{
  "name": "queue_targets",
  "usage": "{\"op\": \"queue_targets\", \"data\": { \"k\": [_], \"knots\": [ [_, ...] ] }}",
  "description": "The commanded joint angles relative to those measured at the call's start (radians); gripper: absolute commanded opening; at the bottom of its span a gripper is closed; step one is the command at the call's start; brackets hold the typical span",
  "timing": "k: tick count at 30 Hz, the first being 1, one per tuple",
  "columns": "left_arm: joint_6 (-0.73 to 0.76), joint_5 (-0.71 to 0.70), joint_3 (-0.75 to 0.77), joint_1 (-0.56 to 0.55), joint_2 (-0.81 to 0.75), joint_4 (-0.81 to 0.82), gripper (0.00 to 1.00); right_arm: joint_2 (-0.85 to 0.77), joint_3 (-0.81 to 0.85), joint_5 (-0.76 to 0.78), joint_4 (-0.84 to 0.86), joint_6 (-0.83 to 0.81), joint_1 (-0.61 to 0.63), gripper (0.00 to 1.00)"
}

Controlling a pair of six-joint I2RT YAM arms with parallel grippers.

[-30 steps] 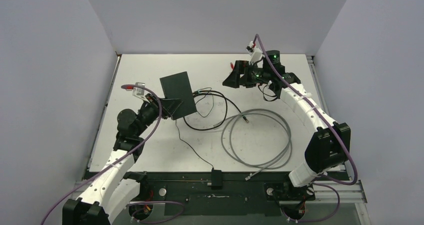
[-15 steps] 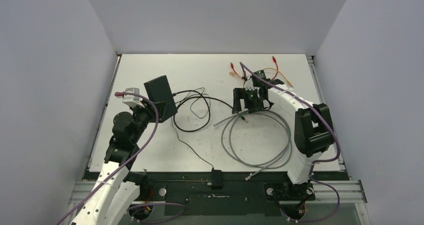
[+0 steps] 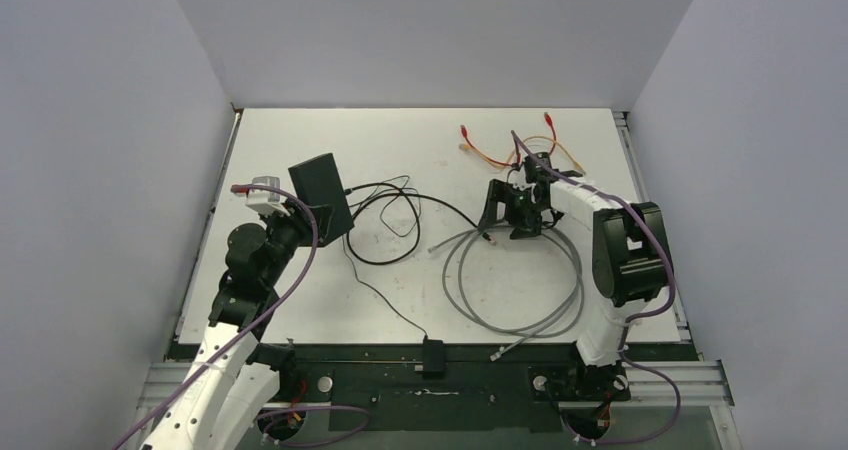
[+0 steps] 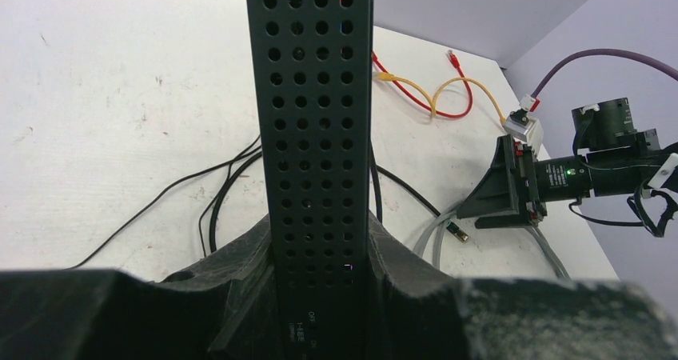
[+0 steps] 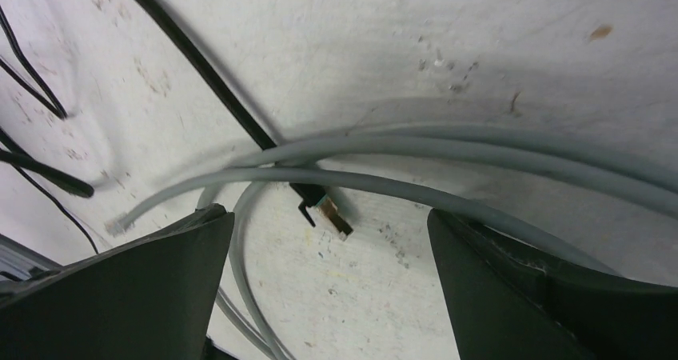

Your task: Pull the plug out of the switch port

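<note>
Switch [image 3: 322, 195] was at the left side of the table [image 3: 400, 135], lifted off the surface and standing tilted on its edge. The left gripper [image 4: 320, 244] was clamped on the lower end of it, one finger [image 4: 240, 264] pressing on each flat face, and the perforated narrow side was turned to the wrist camera. Black cables [image 3: 400, 220] ran from the area of the switch over the table to the right.

The plug [image 5: 326, 212] lay free on the table at the end of a thicker black cable, not in any port, just beside the loops of a grey cable [image 3: 520, 280]. Whether it touched the grey cable, I cannot tell.

The right gripper [image 3: 510, 215] hung directly over this plug with its jaws spread wide, one at each side of it, and held nothing. Behind it, a red cable [image 4: 416, 96] and a yellow cable [image 4: 480, 88] lay near the far edge.
</note>
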Motion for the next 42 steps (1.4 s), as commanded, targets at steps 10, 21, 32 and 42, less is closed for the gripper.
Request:
{"op": "queue_targets", "data": {
  "k": [10,21,32,42],
  "knots": [
    [-0.013,-0.002,0.036,0.001,-0.039,0.174,0.00,0.130,0.088,0.176,0.175,0.119,-0.029,0.90],
    [0.000,-0.007,0.042,0.001,-0.035,0.192,0.00,0.272,0.250,0.275,0.126,0.104,-0.070,0.63],
    [0.091,-0.139,0.082,0.001,-0.059,0.089,0.00,0.258,0.296,0.321,0.095,0.093,-0.248,0.56],
    [0.143,-0.196,0.100,0.001,-0.088,0.025,0.00,0.207,0.314,0.393,0.102,0.090,-0.339,0.63]
  ]
}}
